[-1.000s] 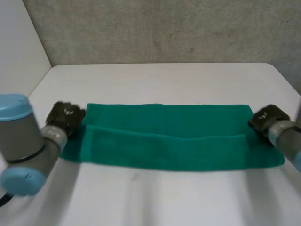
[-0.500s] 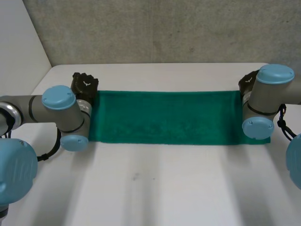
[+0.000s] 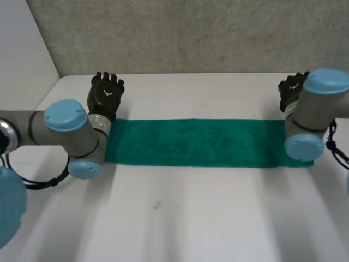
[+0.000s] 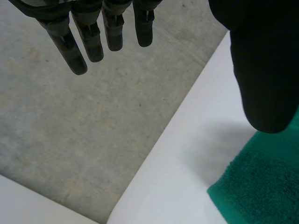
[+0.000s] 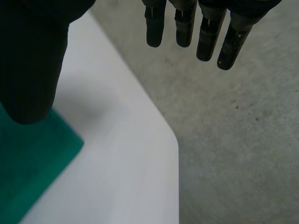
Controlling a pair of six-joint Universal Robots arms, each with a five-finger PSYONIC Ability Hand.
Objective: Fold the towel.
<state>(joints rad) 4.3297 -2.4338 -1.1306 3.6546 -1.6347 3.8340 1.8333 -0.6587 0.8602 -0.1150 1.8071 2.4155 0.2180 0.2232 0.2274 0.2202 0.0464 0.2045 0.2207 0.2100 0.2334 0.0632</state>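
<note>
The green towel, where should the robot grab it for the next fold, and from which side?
Probably its short ends. The towel lies flat as a long narrow strip, so pinch an end's corners, coming in from outside along the table. The open left hand and right hand hover beyond those ends' far corners.

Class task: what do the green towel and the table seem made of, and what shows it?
Towel: likely terry cloth, matt; fuzzy nap shows at its corner. Table: perhaps laminate or painted board; smooth, plain white, soft sheen.
</note>
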